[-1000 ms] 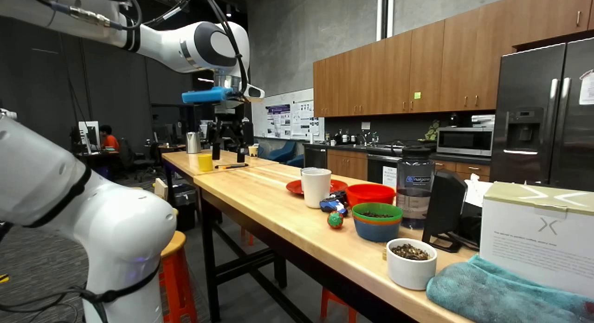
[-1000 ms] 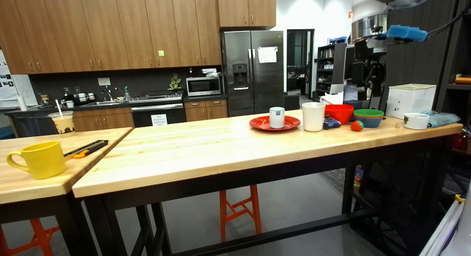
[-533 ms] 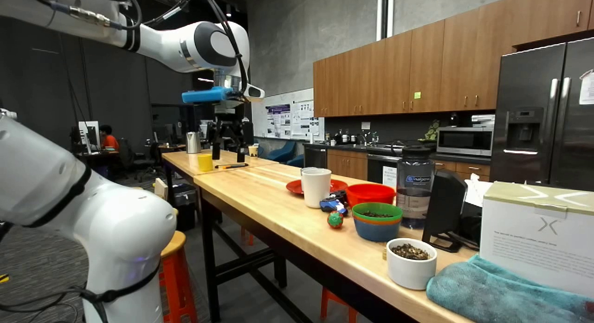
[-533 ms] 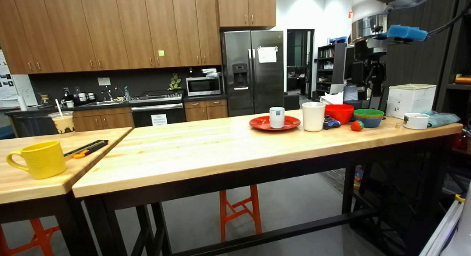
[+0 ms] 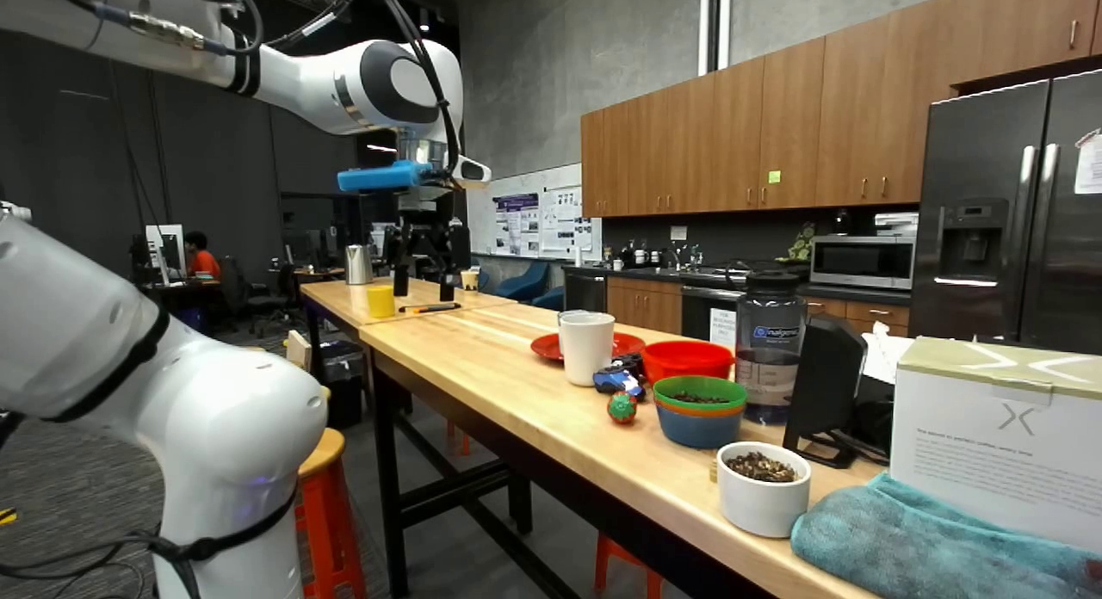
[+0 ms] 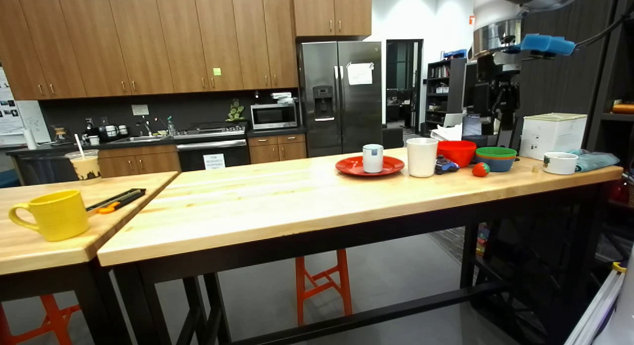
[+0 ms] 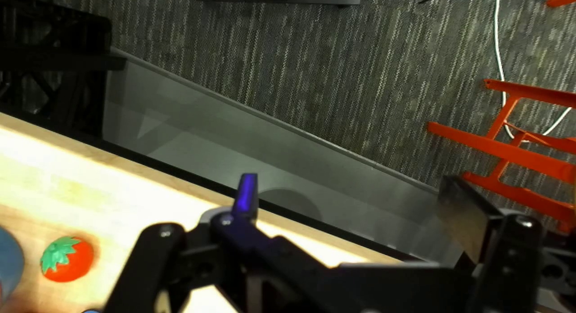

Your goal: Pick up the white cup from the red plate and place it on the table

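Note:
The small white cup [image 6: 372, 158] stands upright on the red plate [image 6: 346, 167] in an exterior view. In another exterior view the plate [image 5: 546, 348] shows, but the cup is almost wholly hidden behind the taller white mug. The table [image 6: 257, 199] has a light wooden top and a black frame; it also shows in the wrist view [image 7: 103, 182]. My gripper [image 5: 424, 286] is open and empty, pointing down, well above table height and away from the cup. In the wrist view the fingers [image 7: 353, 191] are wide apart over the table's edge and floor. Cup and plate are out of the wrist view.
The taller white mug [image 6: 422, 157] stands close beside the plate. Beside it are a blue toy car [image 5: 620, 378], a red bowl [image 6: 456, 152], stacked bowls [image 5: 699, 418], a strawberry toy [image 7: 67, 259], a white bowl [image 5: 764, 496] and a bottle [image 5: 769, 349]. A yellow mug [image 6: 58, 215] stands on the adjoining table.

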Controlling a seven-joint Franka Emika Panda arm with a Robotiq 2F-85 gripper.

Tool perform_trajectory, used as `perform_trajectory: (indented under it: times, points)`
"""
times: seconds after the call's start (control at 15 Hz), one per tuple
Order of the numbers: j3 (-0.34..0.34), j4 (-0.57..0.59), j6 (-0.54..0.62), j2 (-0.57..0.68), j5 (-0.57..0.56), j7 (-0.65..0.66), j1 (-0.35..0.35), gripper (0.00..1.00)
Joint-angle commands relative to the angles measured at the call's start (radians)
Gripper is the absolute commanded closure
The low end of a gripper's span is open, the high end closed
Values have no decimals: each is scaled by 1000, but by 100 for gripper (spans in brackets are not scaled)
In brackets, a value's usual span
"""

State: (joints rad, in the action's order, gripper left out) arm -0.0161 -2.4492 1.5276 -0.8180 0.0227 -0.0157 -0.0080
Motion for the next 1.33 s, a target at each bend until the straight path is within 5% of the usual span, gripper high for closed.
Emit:
perform_trajectory:
  times: [0.0,0.6,1.27]
  points:
    - [14,-7,9,-3,13,19,4,0]
    - [118,20,255,250,141,-4,100,0]
    - [118,293,389,637,66,-158,122,0]
